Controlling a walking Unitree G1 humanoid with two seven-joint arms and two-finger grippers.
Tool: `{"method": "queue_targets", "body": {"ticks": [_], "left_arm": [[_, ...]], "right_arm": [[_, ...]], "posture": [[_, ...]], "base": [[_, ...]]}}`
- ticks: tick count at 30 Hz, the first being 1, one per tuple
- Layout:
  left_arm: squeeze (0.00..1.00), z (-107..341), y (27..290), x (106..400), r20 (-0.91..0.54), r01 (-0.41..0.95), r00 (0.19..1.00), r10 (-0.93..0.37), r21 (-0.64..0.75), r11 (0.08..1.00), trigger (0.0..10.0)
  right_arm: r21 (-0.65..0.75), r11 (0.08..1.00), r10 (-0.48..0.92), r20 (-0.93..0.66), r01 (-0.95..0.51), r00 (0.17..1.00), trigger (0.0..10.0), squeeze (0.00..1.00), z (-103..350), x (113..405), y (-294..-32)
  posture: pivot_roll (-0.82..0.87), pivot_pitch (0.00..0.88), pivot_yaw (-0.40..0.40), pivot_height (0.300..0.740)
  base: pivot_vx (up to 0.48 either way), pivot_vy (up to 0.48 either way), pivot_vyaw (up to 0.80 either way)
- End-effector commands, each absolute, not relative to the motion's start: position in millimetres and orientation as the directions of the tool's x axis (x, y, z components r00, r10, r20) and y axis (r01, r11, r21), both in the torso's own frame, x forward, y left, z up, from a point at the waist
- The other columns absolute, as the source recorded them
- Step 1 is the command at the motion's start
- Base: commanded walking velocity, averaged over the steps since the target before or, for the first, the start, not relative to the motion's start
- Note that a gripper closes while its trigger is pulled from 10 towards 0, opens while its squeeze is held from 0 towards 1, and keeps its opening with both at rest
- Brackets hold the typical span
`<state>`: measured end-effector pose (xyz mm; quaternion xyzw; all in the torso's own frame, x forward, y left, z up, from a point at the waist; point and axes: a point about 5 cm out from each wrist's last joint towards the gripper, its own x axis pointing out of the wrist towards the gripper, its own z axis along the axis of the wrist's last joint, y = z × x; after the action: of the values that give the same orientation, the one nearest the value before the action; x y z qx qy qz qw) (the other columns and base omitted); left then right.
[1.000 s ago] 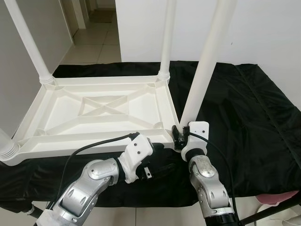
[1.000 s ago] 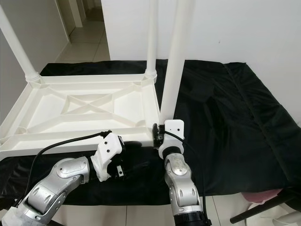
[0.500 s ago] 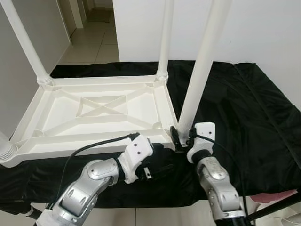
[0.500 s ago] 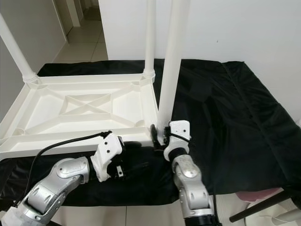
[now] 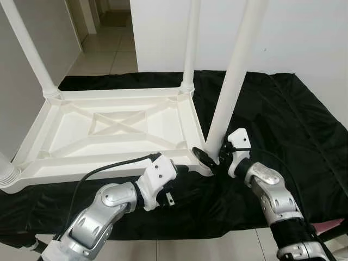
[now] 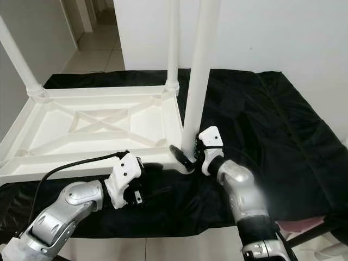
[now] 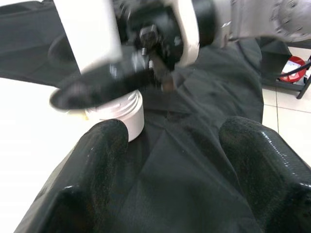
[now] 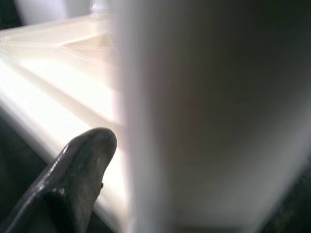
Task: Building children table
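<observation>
Landmark: the near right corner socket (image 5: 209,163) of the upturned white children's table top (image 5: 117,128); all places below are told from it.

Table top: lies underside up on a black cloth (image 5: 283,119), ribs showing, so that the leg sockets face upward and legs can be set in from above.

Fitted legs: one leg (image 5: 189,43) stands upright in the far corner beyond the landmark, another (image 5: 30,49) in the far left corner, and a leg base (image 5: 8,174) shows at the near left corner; they look seated.

Fourth leg: a white leg (image 5: 234,81) rises from the landmark, leaning a little to the right, so I judge it not yet fully home.

Right claw: right claw (image 5: 211,157) sits at the foot of this leg, just above the socket, its fingers narrow around the leg, one dark finger (image 8: 73,179) lying against the white tube in the right wrist view; the low hold probably serves to steer or turn the foot into the socket.

Left claw: left claw (image 7: 170,160) hovers above the cloth just left of the landmark, fingers spread wide and holding nothing, its camera trained on the threaded collar (image 7: 121,114); likely placed to steady the top's edge.

Progress: last leg, nearly done by my reckoning.
</observation>
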<state>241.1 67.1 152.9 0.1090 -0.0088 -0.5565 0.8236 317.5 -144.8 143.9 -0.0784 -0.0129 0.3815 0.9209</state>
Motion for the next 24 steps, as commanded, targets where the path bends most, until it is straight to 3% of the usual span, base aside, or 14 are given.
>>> {"method": "queue_targets", "body": {"ticks": [1,2,3,4,14,15,20,21,22,24], "left_arm": [[0.00,152.2,68.5,242.3,-0.121,0.922,0.360,-0.925,0.198,0.333,10.0],[0.00,152.2,68.5,242.3,-0.121,0.922,0.360,-0.925,0.198,0.333,10.0],[0.00,152.6,68.5,242.4,-0.120,0.921,0.361,-0.925,0.199,0.334,10.0],[0.00,152.8,68.3,242.4,-0.119,0.921,0.362,-0.924,0.200,0.335,10.0],[0.00,153.0,68.2,242.5,-0.118,0.920,0.363,-0.924,0.201,0.336,10.0],[0.00,153.2,68.1,242.3,-0.117,0.920,0.364,-0.924,0.202,0.337,10.0],[0.00,153.0,68.3,240.7,-0.113,0.919,0.368,-0.923,0.196,0.342,10.0],[0.00,153.0,68.3,240.3,-0.112,0.919,0.368,-0.923,0.194,0.343,10.0],[0.00,153.0,68.2,240.4,-0.113,0.919,0.368,-0.923,0.195,0.343,10.0],[0.00,153.0,68.2,240.8,-0.113,0.920,0.367,-0.923,0.195,0.341,10.0]], "right_arm": [[-0.163,0.658,0.737,-0.061,-0.735,0.673,10.0,0.00,139.8,319.0,-143.9],[-0.163,0.658,0.737,-0.061,-0.735,0.673,10.0,0.00,139.8,319.0,-143.9],[-0.171,0.639,0.750,-0.078,-0.750,0.657,9.0,0.00,138.7,321.9,-142.7],[-0.178,0.625,0.757,-0.096,-0.760,0.646,2.8,0.00,137.3,324.4,-142.2],[-0.181,0.615,0.763,-0.108,-0.768,0.637,2.8,0.00,136.1,326.3,-142.2],[-0.179,0.608,0.768,-0.117,-0.774,0.630,0.0,0.00,135.0,327.3,-142.7],[-0.157,0.612,0.766,-0.129,-0.775,0.630,0.0,0.00,129.5,325.9,-150.0],[-0.143,0.622,0.760,-0.126,-0.770,0.638,1.4,0.00,128.4,324.9,-152.5],[-0.129,0.638,0.751,-0.111,-0.759,0.651,10.0,0.00,129.0,324.3,-154.0],[-0.115,0.653,0.743,-0.091,-0.748,0.663,10.0,0.00,130.4,322.9,-153.6]], "posture": [[-0.05,0.017,0.032,0.740],[-0.05,0.017,0.032,0.740],[-0.05,0.017,0.032,0.740],[-0.05,0.014,0.031,0.740],[-0.05,0.014,0.031,0.740],[-0.04,0.012,0.026,0.740],[-0.04,0.016,0.022,0.740],[-0.04,0.018,0.023,0.740],[-0.04,0.017,0.024,0.740],[-0.04,0.019,0.024,0.740]], "base": [[0.000,0.000,0.00],[0.000,0.000,0.00],[0.000,0.000,0.00],[0.000,0.000,0.00],[0.000,0.000,0.00],[0.000,0.000,0.00],[0.000,0.000,0.00],[0.000,0.000,0.00],[0.000,0.000,0.00],[0.000,0.000,0.00]]}}
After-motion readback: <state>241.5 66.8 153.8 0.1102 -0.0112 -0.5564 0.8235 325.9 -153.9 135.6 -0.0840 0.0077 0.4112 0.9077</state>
